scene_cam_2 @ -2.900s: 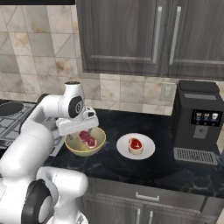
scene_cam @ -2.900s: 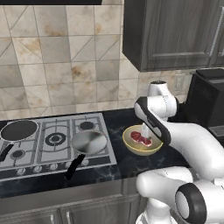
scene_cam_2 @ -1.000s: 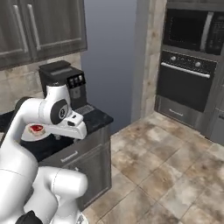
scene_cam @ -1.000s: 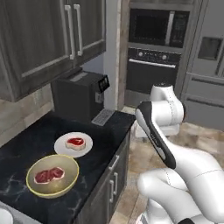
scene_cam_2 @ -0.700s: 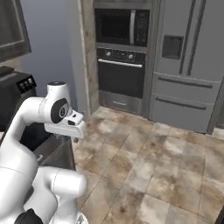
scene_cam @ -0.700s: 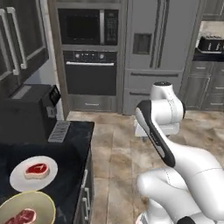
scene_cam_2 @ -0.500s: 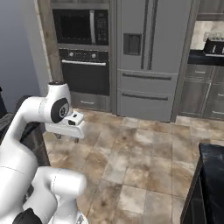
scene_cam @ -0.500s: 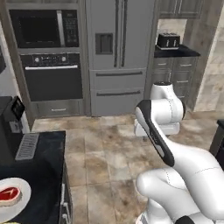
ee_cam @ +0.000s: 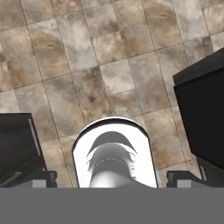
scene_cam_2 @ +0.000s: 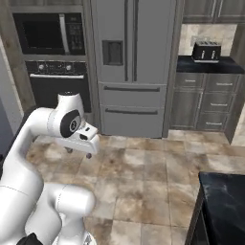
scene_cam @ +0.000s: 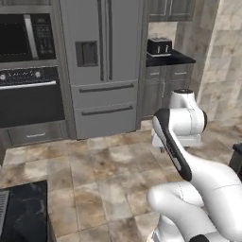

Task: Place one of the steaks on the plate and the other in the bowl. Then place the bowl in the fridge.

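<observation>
The tall grey fridge (scene_cam: 101, 66) stands shut straight ahead across the tiled floor, and it fills the middle of the right base view too (scene_cam_2: 131, 67). My gripper (scene_cam_2: 79, 152) hangs folded close to the base, pointing down at the floor, well short of the fridge. In the hand view the gripper (ee_cam: 111, 179) is open, its two dark fingertips (ee_cam: 43, 178) far apart with nothing held between them. The steaks, the plate and the bowl are out of view.
A black wall oven (scene_cam: 28, 94) with a microwave above it stands left of the fridge. A toaster (scene_cam_2: 206, 50) sits on the dark counter over grey cabinets to the right. Dark counter corners (scene_cam: 23, 212) (scene_cam_2: 222, 206) flank the open tiled floor (scene_cam: 108, 165).
The whole picture has swung: the base turned away from the counter with plate and bowl, past the oven, to face the fridge. The arm keeps its folded pose, gripper still open and empty.
</observation>
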